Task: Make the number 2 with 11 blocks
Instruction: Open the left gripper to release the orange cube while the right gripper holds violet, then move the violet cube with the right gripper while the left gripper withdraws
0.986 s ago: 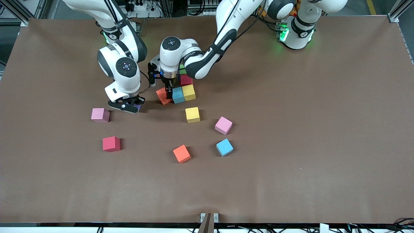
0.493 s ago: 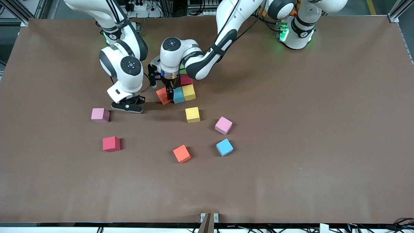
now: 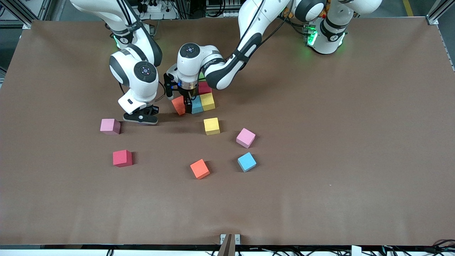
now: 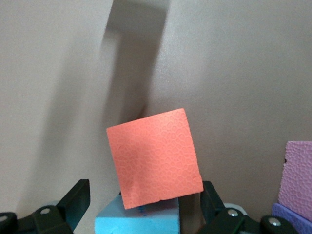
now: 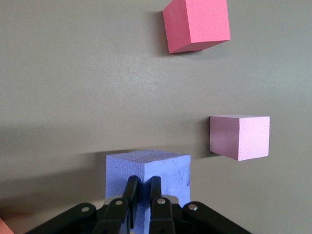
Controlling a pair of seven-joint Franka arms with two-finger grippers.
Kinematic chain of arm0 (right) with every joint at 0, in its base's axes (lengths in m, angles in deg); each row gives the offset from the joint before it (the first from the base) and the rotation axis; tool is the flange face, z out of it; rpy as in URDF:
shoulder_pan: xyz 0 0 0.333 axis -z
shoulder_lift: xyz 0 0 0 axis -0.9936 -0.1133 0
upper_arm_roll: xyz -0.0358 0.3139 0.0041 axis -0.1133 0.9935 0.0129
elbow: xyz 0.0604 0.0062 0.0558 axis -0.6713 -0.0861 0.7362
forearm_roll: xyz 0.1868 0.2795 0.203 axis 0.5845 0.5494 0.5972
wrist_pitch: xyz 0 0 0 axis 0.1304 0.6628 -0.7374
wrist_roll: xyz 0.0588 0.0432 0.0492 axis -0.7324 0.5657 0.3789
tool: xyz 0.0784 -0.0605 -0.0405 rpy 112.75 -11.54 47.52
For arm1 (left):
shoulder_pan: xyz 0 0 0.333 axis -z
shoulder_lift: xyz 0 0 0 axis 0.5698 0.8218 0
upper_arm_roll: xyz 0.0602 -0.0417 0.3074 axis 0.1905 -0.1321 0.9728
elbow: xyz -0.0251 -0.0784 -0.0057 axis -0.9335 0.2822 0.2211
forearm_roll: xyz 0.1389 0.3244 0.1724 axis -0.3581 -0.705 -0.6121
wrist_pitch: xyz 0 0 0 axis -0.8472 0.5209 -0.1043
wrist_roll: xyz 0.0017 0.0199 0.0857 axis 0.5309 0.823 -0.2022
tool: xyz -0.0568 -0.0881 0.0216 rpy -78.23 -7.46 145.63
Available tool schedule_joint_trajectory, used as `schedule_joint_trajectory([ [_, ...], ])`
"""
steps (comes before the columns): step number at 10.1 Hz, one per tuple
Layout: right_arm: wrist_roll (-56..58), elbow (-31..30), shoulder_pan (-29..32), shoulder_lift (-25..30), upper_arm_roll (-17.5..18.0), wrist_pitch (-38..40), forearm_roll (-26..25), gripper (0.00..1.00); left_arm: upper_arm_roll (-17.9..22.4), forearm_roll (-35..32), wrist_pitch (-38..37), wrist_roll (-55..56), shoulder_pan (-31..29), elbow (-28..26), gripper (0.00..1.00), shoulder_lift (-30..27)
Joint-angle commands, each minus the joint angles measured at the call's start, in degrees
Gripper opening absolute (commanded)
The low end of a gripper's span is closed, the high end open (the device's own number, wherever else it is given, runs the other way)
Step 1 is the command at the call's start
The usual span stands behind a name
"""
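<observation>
On the cubes (image 3: 199,103), no legible writing.

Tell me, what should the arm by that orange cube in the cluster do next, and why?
Probably close the left pincer on the orange block and turn it square against the light blue block: the open pincer straddles it, and it sits skewed to that row. The right pincer, shut, is down at the purple block.

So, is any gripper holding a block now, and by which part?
Nothing is held. The left gripper stands open around the tilted orange block; the right gripper is shut, fingertips against the purple block.
</observation>
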Motion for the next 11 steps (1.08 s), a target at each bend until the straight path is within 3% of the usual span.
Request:
schedule_joint_trajectory([
  [1, 0.8, 1.33, 0.09, -0.81, -0.01, 0.42, -1.55, 0.0, 0.86, 0.87, 0.07, -2.2, 0.47, -0.07, 1.0, -0.68],
  [11, 2.03, 2.3, 0.18, -0.99, -0.09, 0.86, -1.9, 0.0, 1.22, 1.13, 1.57, -2.84, 0.64, -0.25, 1.0, -0.95],
])
